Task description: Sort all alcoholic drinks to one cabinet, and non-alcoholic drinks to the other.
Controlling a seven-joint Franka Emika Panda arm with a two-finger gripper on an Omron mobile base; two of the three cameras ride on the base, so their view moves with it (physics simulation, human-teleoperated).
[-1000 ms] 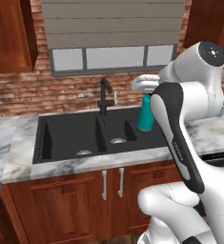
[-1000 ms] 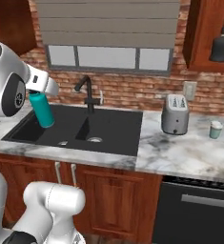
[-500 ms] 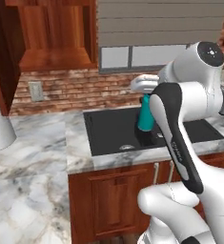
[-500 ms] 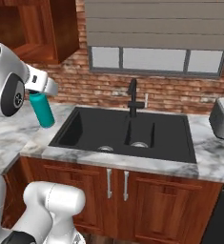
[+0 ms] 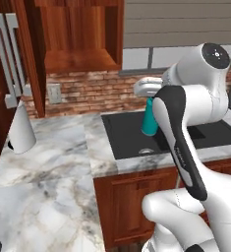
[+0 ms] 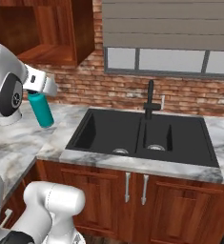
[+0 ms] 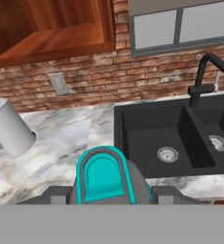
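The gripper (image 6: 37,93) was clamped on the teal bottle (image 6: 41,110), left of frame. It should be kept upright and lifted to the open cabinet (image 6: 51,28) at upper left.

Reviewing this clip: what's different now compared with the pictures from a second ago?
The base has driven left along the counter, so the whole view shifted: the cup has slid out of sight and the toaster almost so, the sink sits further right, and an open wooden cabinet and a paper towel roll have come in. The teal bottle stays clamped in the tool, at the same height beside the arm.
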